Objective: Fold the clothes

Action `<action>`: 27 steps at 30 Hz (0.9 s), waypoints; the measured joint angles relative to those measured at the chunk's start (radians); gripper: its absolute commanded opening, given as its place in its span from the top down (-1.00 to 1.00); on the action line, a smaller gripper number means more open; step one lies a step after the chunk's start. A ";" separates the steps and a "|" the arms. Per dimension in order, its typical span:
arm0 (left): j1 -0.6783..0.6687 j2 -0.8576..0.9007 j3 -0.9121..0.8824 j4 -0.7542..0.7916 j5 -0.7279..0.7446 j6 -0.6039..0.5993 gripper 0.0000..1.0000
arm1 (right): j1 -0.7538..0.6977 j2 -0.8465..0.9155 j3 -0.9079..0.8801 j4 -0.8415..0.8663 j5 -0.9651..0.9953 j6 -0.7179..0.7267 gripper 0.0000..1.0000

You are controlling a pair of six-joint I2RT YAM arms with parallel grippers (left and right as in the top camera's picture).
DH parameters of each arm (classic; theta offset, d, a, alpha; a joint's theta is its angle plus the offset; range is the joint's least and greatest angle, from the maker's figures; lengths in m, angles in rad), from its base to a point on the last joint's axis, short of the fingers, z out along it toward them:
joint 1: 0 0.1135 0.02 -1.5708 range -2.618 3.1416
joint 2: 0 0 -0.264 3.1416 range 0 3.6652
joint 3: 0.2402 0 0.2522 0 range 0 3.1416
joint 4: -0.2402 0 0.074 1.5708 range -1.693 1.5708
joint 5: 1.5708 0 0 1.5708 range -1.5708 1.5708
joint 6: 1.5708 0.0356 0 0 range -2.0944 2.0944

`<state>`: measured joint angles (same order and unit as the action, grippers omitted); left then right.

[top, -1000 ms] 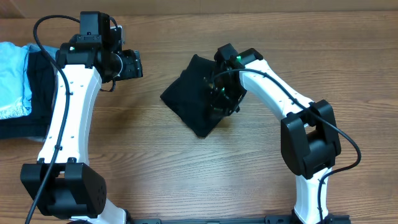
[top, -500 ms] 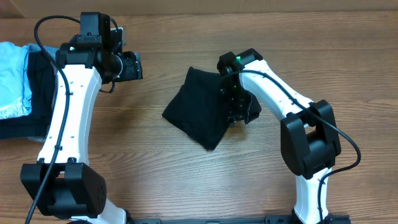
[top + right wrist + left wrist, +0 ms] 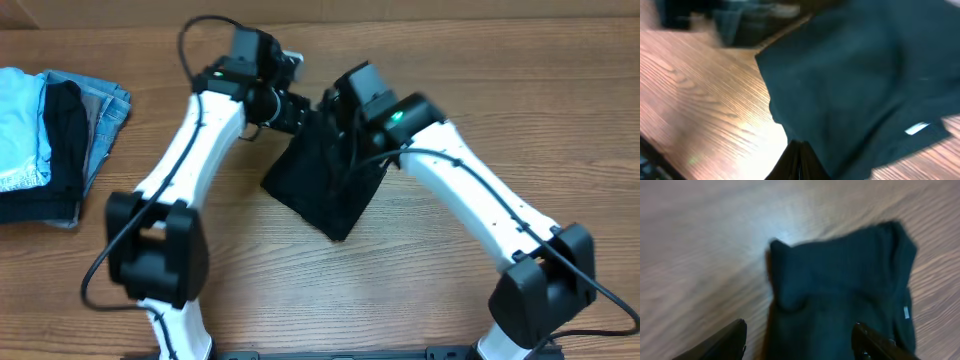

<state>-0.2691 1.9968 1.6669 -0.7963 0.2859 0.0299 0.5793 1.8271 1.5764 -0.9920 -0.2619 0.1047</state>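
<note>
The black garment (image 3: 325,190) lies folded in a rough diamond at the table's middle. It fills the lower middle and right of the left wrist view (image 3: 840,290), its small white label (image 3: 906,312) at the right edge. In the right wrist view (image 3: 860,75) the label (image 3: 916,128) also shows. My left gripper (image 3: 303,110) hovers at the garment's far corner, open, with the cloth below between its fingers (image 3: 727,342). My right gripper (image 3: 343,128) is over the same far part, blurred. Its fingers (image 3: 799,157) are pressed together at the garment's edge, with no cloth seen between them.
A pile of other clothes sits at the far left edge: a light blue garment (image 3: 20,125), a black piece (image 3: 62,140) and grey-blue denim (image 3: 105,115). Both arms come close together above the garment's far corner.
My left arm has swung right from the table's left side to the garment's far corner. My right arm has moved from the garment's right edge toward the back. The garment lies about where it was.
</note>
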 measured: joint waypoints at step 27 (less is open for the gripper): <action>-0.057 0.171 0.000 -0.562 -0.073 0.000 -0.43 | -0.095 0.029 -0.439 0.206 0.220 0.052 0.81</action>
<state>-0.3260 2.1681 1.6669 -1.3579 0.2127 0.0296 0.4843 1.8565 1.1374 -0.7864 -0.0422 0.1566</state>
